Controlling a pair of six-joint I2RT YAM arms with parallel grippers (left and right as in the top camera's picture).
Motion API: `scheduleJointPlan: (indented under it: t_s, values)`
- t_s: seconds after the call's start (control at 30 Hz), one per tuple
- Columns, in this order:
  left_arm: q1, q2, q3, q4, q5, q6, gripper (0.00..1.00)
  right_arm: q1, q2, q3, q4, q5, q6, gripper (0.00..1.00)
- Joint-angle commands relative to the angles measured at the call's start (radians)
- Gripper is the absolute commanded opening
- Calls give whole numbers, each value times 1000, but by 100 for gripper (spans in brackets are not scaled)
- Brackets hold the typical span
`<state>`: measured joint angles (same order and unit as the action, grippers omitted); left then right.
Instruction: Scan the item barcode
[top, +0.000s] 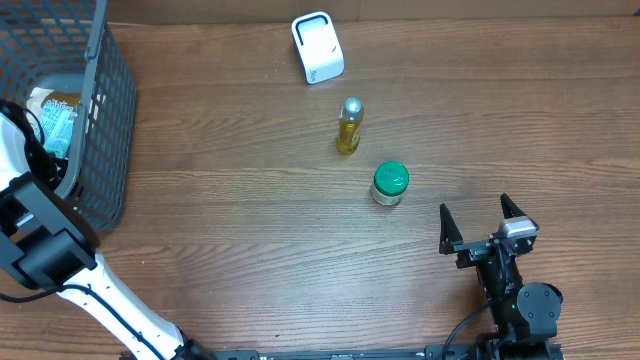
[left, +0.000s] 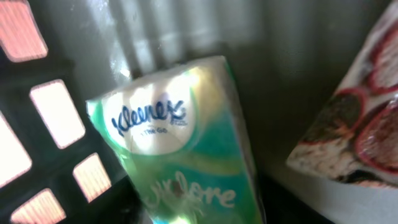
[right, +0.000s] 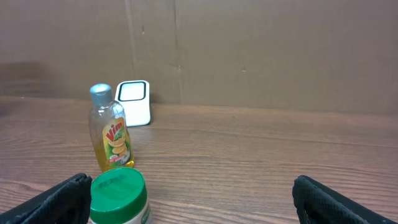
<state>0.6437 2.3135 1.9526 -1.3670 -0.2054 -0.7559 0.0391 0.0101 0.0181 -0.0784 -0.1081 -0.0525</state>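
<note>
1. Overhead view, far left: the left arm (top: 25, 215) reaches into the dark mesh basket (top: 105, 110) in the upper left of the frame. The left gripper is sunk inside it and its fingers, which show only dimly at the bottom of the left wrist view, are partly spread, but we cannot tell whether they are still moving or pinching anything.
2. Inside the basket lies the tissue pack (left: 180, 155), which we judge to be the item to scan. In the left wrist view it fills the centre, tilted, logo side up, with the basket wall to its left.
3. We expect the pack to be very light and soft. Its glossy film wrap is likely slippery, and it will squash rather than break.
4. We would take it across its two long sides near the middle, with gentle pressure, leaving the broad faces free. No barcode shows on this face, so it may sit underneath.
5. At the right edge of the left wrist view a patterned packet (left: 354, 137) leans close by, apart from the pack, and could crowd a finger.
6. Further right in the overhead view, the white scanner (top: 317, 47) stands at top centre. Below it are the yellow bottle (top: 348, 127) and the green-lidded jar (top: 389, 184), each apart from the others.
7. Lower right: the right gripper (top: 487, 222) hovers with its jaws spread wide, holding nothing.
</note>
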Motion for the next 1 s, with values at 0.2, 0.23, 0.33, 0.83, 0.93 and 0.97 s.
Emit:
scheduleJointPlan:
  t_s: [0.2,0.23,0.33,0.83,0.93,0.97]
  values:
    - [3,8,41,-27,25,-5,4,-1,-7,-10,5,-6,-2,100]
    - [3,6,68,-47,43,1,4,-1,-7,-10,5,-6,-1,100]
    - [2,-14,195,-134,81,1,4,-1,-7,-10,5,-6,-2,100]
    - [-146,-266,601,-256,161,211,4,-1,-7,-10,5,-6,-2,100]
    - [-226,-330,601,-257,116,221,4,-1,-7,-10,5,-6,-2,100]
    - [-251,-346,601,-259,116,238,4,-1,-7,-10,5,-6,-1,100]
